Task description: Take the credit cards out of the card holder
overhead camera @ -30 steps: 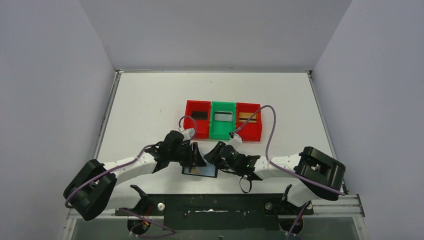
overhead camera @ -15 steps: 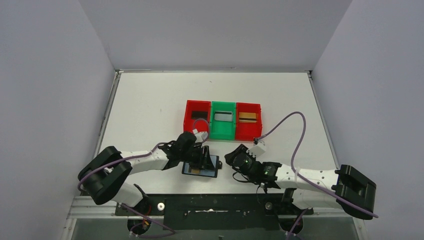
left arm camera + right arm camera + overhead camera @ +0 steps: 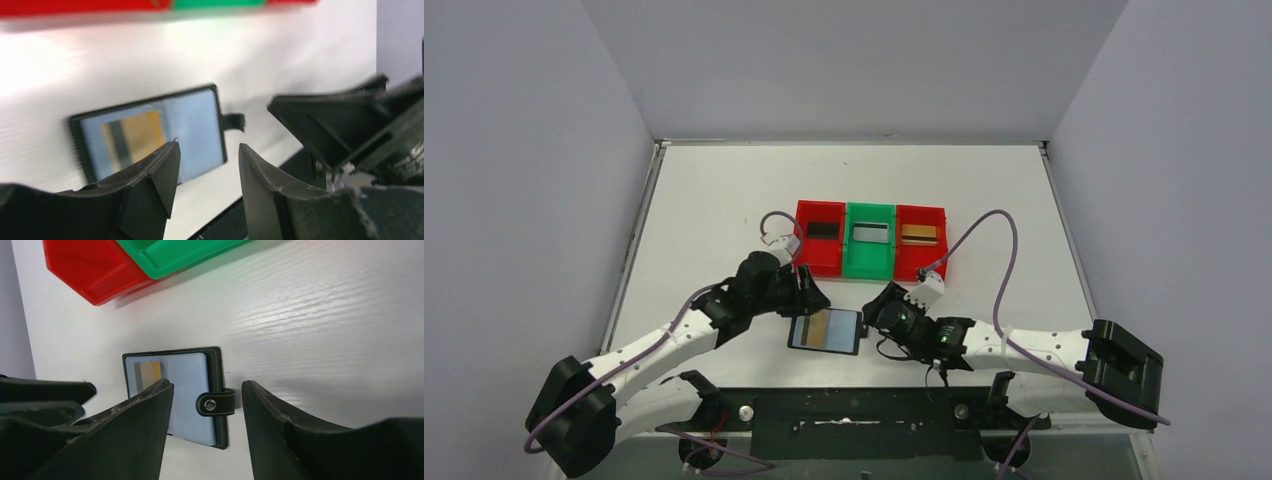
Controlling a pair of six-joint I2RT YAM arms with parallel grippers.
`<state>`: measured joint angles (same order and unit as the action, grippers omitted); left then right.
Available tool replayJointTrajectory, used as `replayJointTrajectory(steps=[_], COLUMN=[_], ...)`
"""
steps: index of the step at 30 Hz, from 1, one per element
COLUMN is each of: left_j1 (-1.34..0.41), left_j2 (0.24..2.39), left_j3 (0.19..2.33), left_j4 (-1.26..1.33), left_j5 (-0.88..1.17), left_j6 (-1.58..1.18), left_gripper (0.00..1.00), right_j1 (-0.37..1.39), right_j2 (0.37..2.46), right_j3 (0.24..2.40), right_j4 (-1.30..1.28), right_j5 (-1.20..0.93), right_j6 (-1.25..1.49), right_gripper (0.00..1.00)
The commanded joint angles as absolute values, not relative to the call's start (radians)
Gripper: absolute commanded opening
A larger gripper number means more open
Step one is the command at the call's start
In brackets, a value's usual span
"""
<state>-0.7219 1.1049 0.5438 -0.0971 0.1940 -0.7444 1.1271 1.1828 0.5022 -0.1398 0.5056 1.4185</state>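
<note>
The card holder [image 3: 824,331] lies open and flat near the table's front edge, black with grey-blue pockets [image 3: 187,385] and its snap tab [image 3: 216,403] pointing right. A gold credit card [image 3: 835,325] with a dark stripe shows in one pocket [image 3: 142,132]. My left gripper [image 3: 812,297] hovers just behind the holder's left end, open with nothing between its fingers [image 3: 207,150]. At the holder's right edge my right gripper [image 3: 872,313] is also open and empty [image 3: 207,390], with the snap tab seen between its fingers.
Behind the holder stands a row of three trays: red [image 3: 820,238] with a dark card, green [image 3: 870,240] with a pale card, red [image 3: 921,243] with a gold card. The black front rail [image 3: 854,405] runs just beyond the holder's near side.
The left gripper let go of the holder's flap and drew back to the left; the holder now lies flat and open. The right gripper moved in to its right edge. Both jaws widened.
</note>
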Motion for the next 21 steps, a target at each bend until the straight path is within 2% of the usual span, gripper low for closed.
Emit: replayJointTrajectory(steps=[1, 4, 6, 8, 12, 21], left_j1=[-0.600, -0.510, -0.469, -0.446, -0.443, -0.443], left_j2=[0.956, 0.852, 0.792, 0.749, 0.730, 0.806], left_j3=[0.552, 0.538, 0.525, 0.507, 0.470, 0.423], left_j4=[-0.257, -0.335, -0.363, -0.376, -0.368, -0.307], left_j5=[0.044, -0.020, -0.039, -0.044, 0.006, 0.163], left_j6=[-0.748, -0.764, -0.768, -0.774, -0.816, -0.857], left_gripper=[0.47, 0.55, 0.64, 0.67, 0.67, 0.58], right_j1=[1.149, 1.160, 1.163, 1.160, 1.156, 1.151], right_j2=[1.223, 1.256, 1.276, 1.304, 1.371, 1.552], right_j3=[0.586, 0.611, 0.623, 0.634, 0.669, 0.749], right_j4=[-0.102, -0.075, -0.054, -0.027, 0.035, 0.191], right_j5=[0.543, 0.522, 0.505, 0.472, 0.397, 0.200], right_j6=[1.329, 1.290, 1.270, 1.248, 1.214, 1.159], right_gripper=[0.56, 0.63, 0.66, 0.67, 0.65, 0.51])
